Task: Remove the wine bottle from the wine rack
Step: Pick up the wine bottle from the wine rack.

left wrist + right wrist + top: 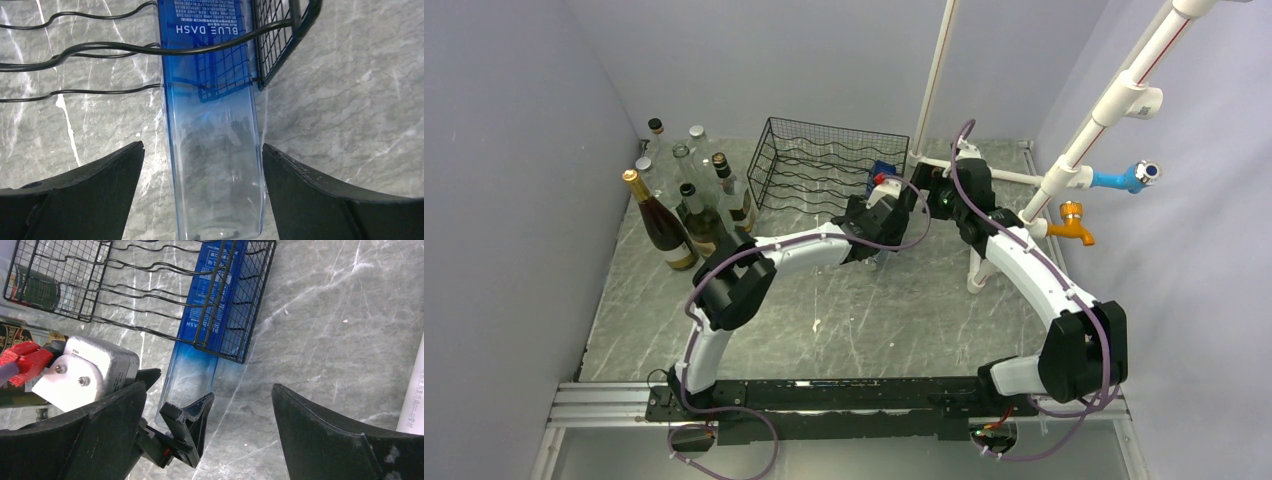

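Two claws meet mid-table, just off the rack's near right corner. The left claw [202, 147] stands wide, its fingers [90, 195] on either side of the bottle [215, 190] without gripping it. There is a clear gap on the left side, while the right finger sits just beside the glass and I cannot tell whether it touches.

The right claw [209, 387] hangs close by, also wide, and table, the bottle's clear end and a tip of the left claw show between its jaws.

The bottle is square-sided, clear at its near end and blue farther up, and printed BLUE DASH. It lies in the slot at the right end of the rack [824, 165], with its clear end poking out of the near side over the marble.

Farther left, a cluster [684, 195] of upright bottles stands beside the rack. White pipes [1124, 100] rise at the far right.
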